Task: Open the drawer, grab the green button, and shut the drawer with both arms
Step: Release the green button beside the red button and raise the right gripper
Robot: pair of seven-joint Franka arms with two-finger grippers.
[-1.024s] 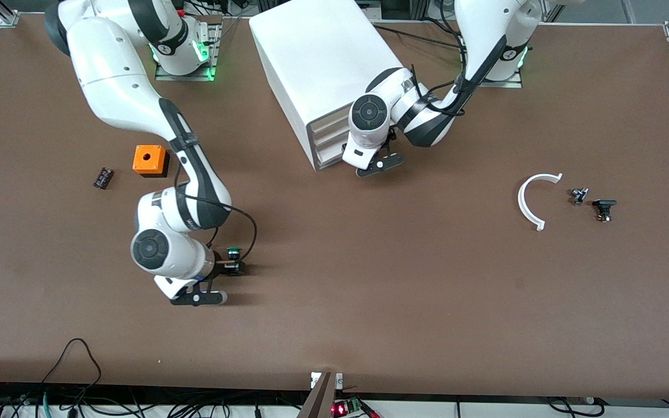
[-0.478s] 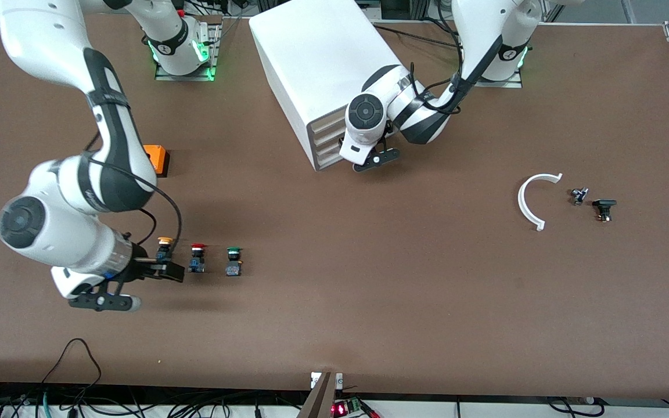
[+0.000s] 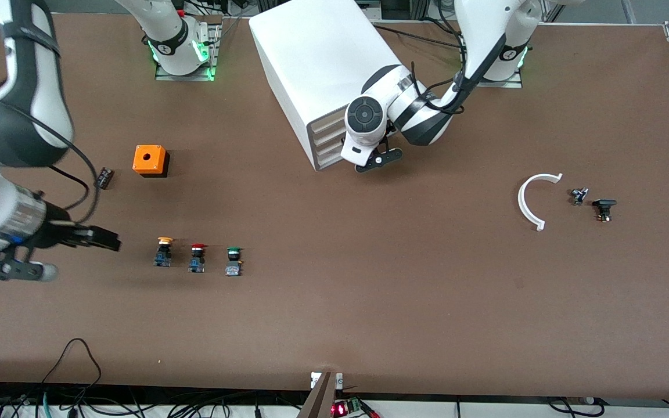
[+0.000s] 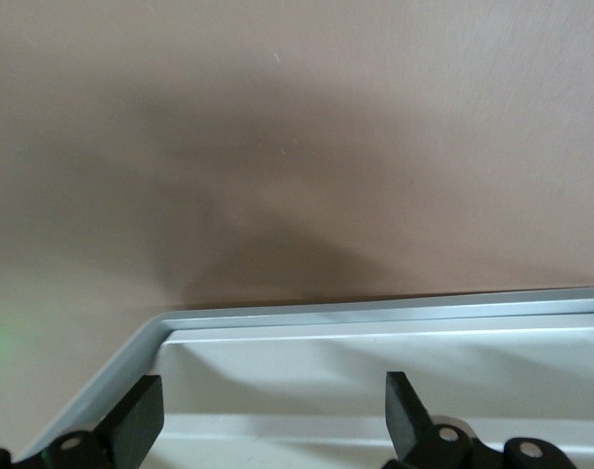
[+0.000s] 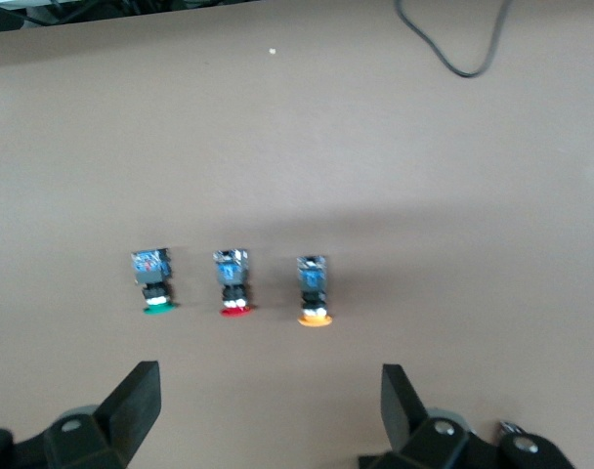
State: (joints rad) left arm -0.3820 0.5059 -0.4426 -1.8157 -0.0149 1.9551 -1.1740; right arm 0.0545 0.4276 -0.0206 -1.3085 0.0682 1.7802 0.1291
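— Grippers?
— Right gripper (image 5: 268, 405) spread wide, empty, over the table's right-arm end. Left gripper (image 4: 273, 415) wide, empty, at the cabinet (image 3: 323, 69) front.
— Green button (image 3: 233, 261)?
— On the table, beside the red-capped button (image 3: 197, 258).

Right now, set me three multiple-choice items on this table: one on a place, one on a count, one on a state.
1. The green button stands:
A. in the drawer
B. on the table, in a row with the red button and the yellow button
C. on the orange box

2. Buttons in that row:
A. two
B. three
C. five

3. The right end effector is:
A. open, holding nothing
B. shut on the green button
C. shut on the orange box

Key: 1 B, the row shows on bare table; 2 B, three caps show; 3 A, the right wrist view shows the fingers apart.
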